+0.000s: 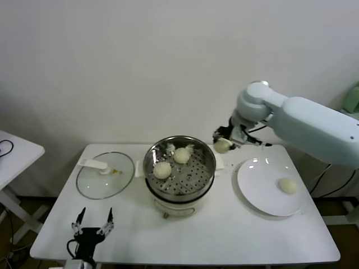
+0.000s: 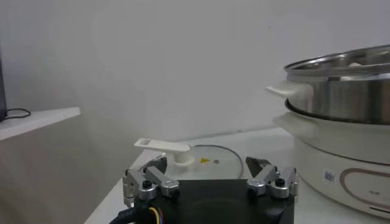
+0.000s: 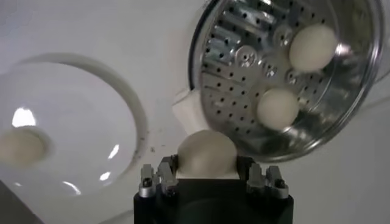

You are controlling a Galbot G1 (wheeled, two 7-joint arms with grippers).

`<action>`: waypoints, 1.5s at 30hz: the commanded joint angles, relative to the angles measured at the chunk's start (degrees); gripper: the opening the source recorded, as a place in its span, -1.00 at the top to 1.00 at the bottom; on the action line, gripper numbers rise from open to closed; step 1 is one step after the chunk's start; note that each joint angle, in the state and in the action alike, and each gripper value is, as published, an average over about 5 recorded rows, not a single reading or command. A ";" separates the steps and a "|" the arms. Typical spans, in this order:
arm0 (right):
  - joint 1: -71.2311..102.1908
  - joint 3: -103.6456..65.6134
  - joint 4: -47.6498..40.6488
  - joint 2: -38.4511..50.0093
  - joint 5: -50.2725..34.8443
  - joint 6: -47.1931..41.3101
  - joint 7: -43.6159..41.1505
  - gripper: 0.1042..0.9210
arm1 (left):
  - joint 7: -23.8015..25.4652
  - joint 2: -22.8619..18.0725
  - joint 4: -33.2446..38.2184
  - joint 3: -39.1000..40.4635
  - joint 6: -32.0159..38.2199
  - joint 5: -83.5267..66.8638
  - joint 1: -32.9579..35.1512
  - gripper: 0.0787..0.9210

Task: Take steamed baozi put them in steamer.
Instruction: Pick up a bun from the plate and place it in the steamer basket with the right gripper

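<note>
The steamer (image 1: 180, 189) stands mid-table, a shiny steel pot with a perforated floor on a white base. Two cream baozi (image 1: 162, 170) (image 1: 181, 155) lie inside it. My right gripper (image 1: 223, 144) is shut on a third baozi (image 1: 222, 146) and holds it in the air just right of the pot's rim. In the right wrist view that bun (image 3: 206, 152) sits between the fingers, with the pot (image 3: 341, 115) beyond. A fourth baozi (image 1: 288, 185) lies on the white plate (image 1: 258, 190). My left gripper (image 1: 93, 222) is open and empty, parked near the table's front left.
A flat glass lid (image 1: 105, 175) with a white handle lies left of the steamer, also in the left wrist view (image 2: 204, 159). A small white side table (image 1: 14, 151) stands at far left. The wall is close behind.
</note>
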State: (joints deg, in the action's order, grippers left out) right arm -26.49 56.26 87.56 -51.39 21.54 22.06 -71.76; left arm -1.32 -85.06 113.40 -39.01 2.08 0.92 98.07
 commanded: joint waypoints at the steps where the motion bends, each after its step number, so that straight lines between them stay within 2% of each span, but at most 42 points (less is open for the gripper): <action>1: -0.38 2.35 -0.07 -14.28 6.62 8.42 0.78 -0.30 | -0.07 -0.06 0.25 -0.23 -0.24 0.30 0.20 -0.77; 7: 1.46 3.65 -1.88 -17.89 4.22 9.16 0.85 -0.30 | -0.12 0.12 0.40 -0.21 -0.84 0.60 0.01 -0.77; 12: 1.35 7.02 -2.20 -17.41 -2.57 7.45 1.03 -0.30 | -0.22 0.25 0.49 0.02 -1.20 0.63 -0.43 -0.77; 19: 1.62 9.23 -2.52 -16.57 -5.52 8.27 1.21 -0.30 | -0.19 0.14 0.01 0.35 -1.15 0.74 -0.32 -0.77; 25: 2.32 10.05 -3.11 -16.07 -4.41 10.59 1.43 -0.30 | -0.19 0.10 -0.37 0.30 -1.12 0.65 -0.18 -0.77; 36: 4.70 7.71 -3.39 -15.47 2.51 15.09 1.98 -0.30 | -0.16 0.20 -0.51 0.26 -1.19 0.38 -0.38 -0.77; 45: 5.48 7.46 -1.70 -13.28 4.68 15.29 2.09 -0.31 | -0.14 0.36 -0.75 0.17 -1.24 0.05 -0.62 -0.77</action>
State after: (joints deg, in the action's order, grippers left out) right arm -21.99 64.16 85.15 -65.59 23.30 35.77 -69.86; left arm -1.48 -84.86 112.90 -38.83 0.92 1.20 97.69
